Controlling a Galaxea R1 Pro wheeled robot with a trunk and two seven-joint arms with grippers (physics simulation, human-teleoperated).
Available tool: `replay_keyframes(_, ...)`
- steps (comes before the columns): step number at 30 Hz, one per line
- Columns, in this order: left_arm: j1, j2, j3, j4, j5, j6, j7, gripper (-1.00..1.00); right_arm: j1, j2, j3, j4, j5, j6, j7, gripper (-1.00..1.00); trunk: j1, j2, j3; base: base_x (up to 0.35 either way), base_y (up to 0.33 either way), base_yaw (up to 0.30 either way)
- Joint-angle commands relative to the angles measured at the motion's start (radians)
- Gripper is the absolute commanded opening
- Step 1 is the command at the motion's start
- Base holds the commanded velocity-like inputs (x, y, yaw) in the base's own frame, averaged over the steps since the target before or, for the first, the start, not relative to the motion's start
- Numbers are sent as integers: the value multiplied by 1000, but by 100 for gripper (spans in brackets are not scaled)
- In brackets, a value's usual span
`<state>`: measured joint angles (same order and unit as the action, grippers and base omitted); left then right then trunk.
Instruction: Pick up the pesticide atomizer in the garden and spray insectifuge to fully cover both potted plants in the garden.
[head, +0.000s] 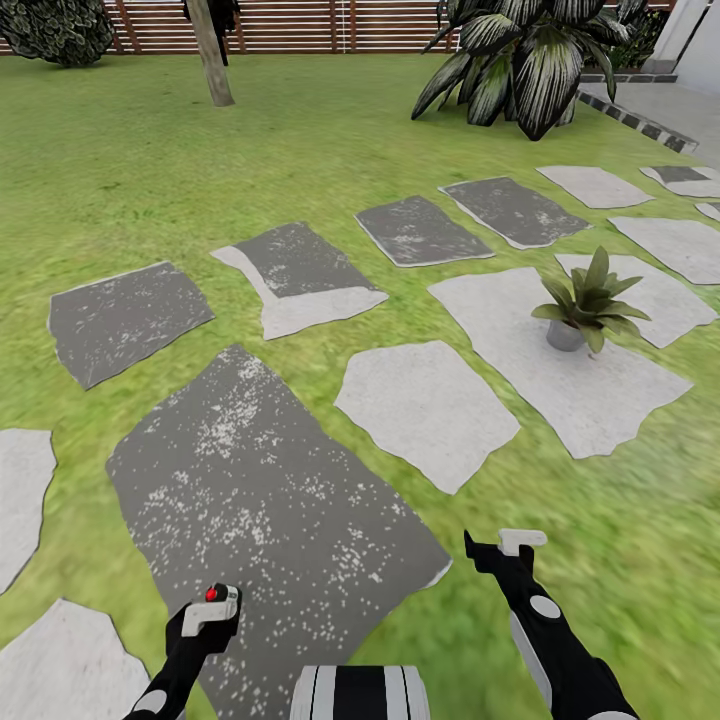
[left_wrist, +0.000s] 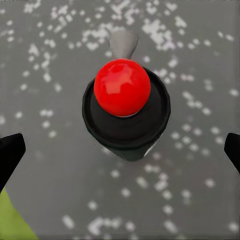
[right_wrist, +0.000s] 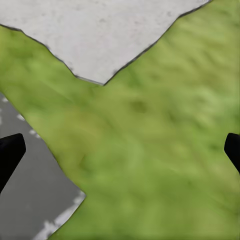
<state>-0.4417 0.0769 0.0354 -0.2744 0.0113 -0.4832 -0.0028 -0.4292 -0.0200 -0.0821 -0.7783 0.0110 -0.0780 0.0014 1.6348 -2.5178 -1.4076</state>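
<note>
The small dark spray bottle with the round red top could tip over or get knocked away, because the left gripper had its jaws spread wide and neither black fingertip touched it. If the jaws closed off-centre, one tip would push the bottle first. The little potted plant with pointed green leaves sat far off at about 2 o'clock on a pale flat stepping stone - a spray from here would likely miss it.

The bottle stood between the left jaws, clear of both tips, over the big dark grey speckled stone, near 7 o'clock in the head view. The right gripper - jaws spread too, holding nothing - hung over green grass.
</note>
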Motion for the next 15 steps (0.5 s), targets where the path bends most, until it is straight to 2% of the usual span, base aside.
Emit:
replay_keyframes(1,0,0,2,0,1,-4,0,100,0,0,-1,1,1,-2,0,100,0,0,-1,0,0,0)
replay_keyframes(7,1,0,4,1,1,-4,0,100,0,0,-1,1,1,-2,0,100,0,0,-1,68,0,0)
replay_keyframes(15,3,0,4,-3,1,-5,0,100,0,0,-1,1,1,-3,0,100,0,0,-1,6,0,0)
